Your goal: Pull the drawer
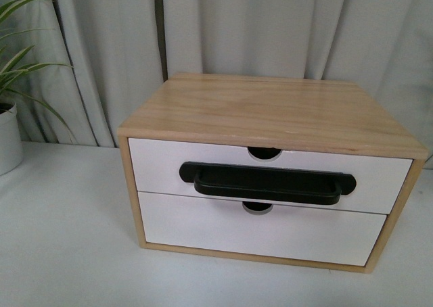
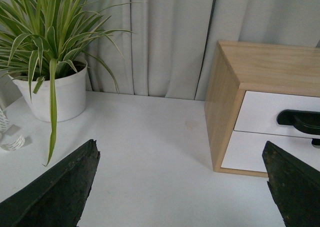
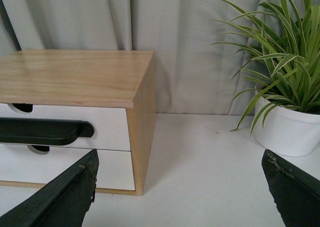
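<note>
Drawer (image 1: 162,165) shut, upper slot of wooden cabinet (image 1: 270,107), near tabletop (image 1: 61,246) back edge. Rigid, probably light; hook black bar handle (image 1: 267,183) mid-span. Left gripper (image 2: 175,197), right gripper (image 3: 177,192): fingers spread, empty.

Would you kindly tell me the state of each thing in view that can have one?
Drawer: shut.
Lower drawer: shut.
Left gripper: fingers open, holding nothing.
Right gripper: fingers open, holding nothing.
Left plant: upright in its pot.
Right plant: upright in its pot.
</note>
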Controlling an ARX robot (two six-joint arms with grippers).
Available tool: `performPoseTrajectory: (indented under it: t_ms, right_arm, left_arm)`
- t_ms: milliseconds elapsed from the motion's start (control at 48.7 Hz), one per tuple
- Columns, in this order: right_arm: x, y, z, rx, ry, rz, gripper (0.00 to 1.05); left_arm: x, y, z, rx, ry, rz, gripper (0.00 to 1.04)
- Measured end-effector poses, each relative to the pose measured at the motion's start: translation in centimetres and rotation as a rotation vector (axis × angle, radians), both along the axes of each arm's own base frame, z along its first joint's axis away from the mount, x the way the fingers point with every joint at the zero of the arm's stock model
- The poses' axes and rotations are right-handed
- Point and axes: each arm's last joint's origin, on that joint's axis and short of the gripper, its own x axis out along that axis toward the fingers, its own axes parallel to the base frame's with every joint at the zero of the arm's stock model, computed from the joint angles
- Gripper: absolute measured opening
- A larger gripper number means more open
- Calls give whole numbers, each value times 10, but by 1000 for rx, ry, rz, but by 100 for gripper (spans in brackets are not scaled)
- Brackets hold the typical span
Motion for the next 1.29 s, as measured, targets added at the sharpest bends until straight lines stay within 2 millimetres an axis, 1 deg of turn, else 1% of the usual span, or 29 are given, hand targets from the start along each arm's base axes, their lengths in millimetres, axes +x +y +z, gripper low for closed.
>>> performPoseTrajectory:
  t_ms: [1006,1026,1067,1129,1211,1293]
  right_arm:
    - [0,0,0,0,0,0,96]
    - [0,0,0,0,0,0,96]
    - [0,0,-1,10,11,-5,96]
    - [0,1,-4,55,77,-20,96]
    - [1,4,-5,67,90,0,96]
    - [1,7,-5,59,94,39,96]
  left_arm:
    - [0,0,0,0,0,0,99]
    - [0,0,0,-2,0,5,99]
    - [1,-1,0,-40,4,141,99]
    - [1,-6,1,-65,-12,252,99]
    - [1,-10,3,-82,-27,280,99]
    - [2,-13,2,-92,-16,262,99]
